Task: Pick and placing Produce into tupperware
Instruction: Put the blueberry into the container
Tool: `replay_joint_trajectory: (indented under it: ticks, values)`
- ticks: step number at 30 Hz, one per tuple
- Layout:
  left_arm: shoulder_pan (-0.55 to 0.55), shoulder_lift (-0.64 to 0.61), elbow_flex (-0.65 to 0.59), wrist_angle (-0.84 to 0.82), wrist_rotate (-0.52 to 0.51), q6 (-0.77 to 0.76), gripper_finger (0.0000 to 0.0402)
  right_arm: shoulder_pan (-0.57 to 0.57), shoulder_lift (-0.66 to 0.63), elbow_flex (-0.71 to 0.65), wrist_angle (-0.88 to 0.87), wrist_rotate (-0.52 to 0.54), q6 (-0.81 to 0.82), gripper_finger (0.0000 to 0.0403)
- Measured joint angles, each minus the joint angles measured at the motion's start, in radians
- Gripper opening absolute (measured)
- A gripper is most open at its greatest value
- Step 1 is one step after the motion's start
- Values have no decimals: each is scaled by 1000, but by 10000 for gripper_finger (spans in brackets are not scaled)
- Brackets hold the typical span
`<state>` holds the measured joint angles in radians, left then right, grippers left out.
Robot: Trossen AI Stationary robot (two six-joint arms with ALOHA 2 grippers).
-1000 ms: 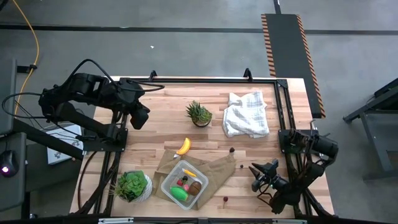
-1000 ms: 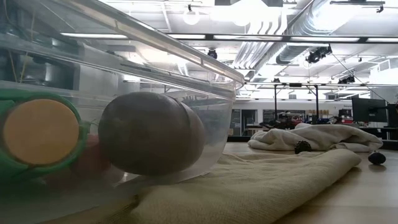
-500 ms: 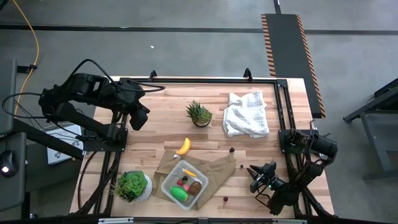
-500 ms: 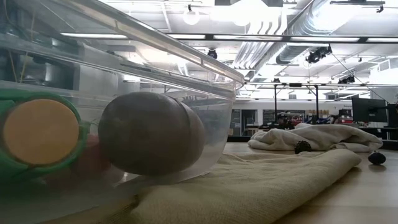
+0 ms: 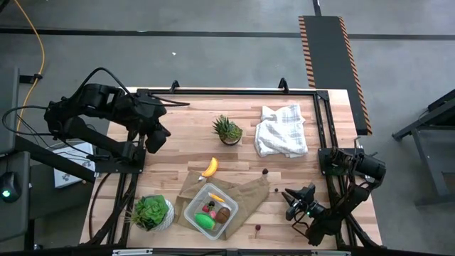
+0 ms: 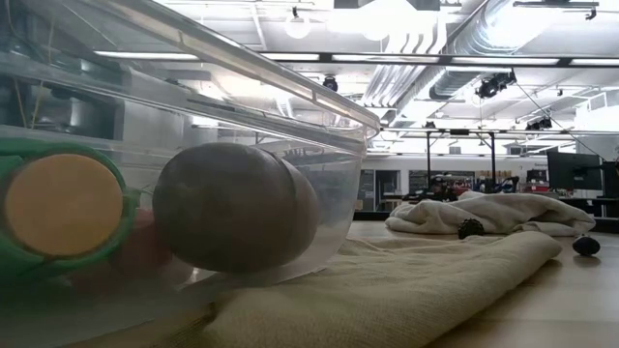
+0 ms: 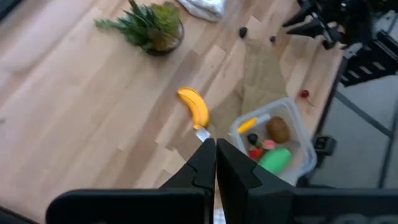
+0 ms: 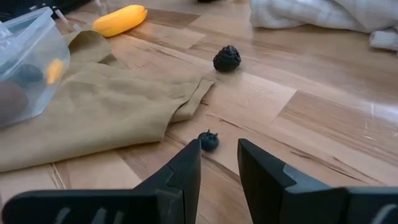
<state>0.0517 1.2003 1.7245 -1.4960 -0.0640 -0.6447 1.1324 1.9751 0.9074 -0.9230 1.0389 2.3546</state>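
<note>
The clear tupperware [image 5: 211, 211] sits on a flat brown cloth near the table's front. It holds a green oval [image 7: 273, 159], a brown kiwi [image 6: 232, 208], a red strawberry [image 7: 255, 152] and a yellow-orange piece [image 7: 247, 124]. The yellow banana [image 5: 209, 168] lies on the wood just beyond the cloth. My left gripper [image 5: 156, 136] is shut and empty, above the table's far left. My right gripper [image 5: 290, 198] is slightly open and empty, low over the table right of the cloth, with a small dark berry [image 8: 208, 140] just ahead of its fingertips [image 8: 217, 162].
A spiky potted plant [image 5: 227, 129] and a white cloth [image 5: 282, 130] stand at the back. A leafy plant in a white pot [image 5: 151, 212] is left of the tupperware. A blackberry-like piece [image 8: 227, 58] and a small red piece [image 5: 257, 228] lie loose on the wood.
My left gripper has moved a little toward the table's front edge. My right gripper has shifted slightly toward the brown cloth. Nothing on the table has moved.
</note>
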Motion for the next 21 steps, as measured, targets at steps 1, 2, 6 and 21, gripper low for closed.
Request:
replay_joint_trajectory:
  ticks: [1,2,6,21]
  values:
    - [0,0,0,0,17,-8,3,0,0,0,0,0,-1,94]
    - [0,0,0,0,30,-14,3,0,0,0,-1,0,-4,94]
    - [0,0,0,0,56,-18,3,-2,0,0,-3,6,-25,94]
    - [0,0,0,-31,53,48,3,-40,0,0,8,7,-91,137]
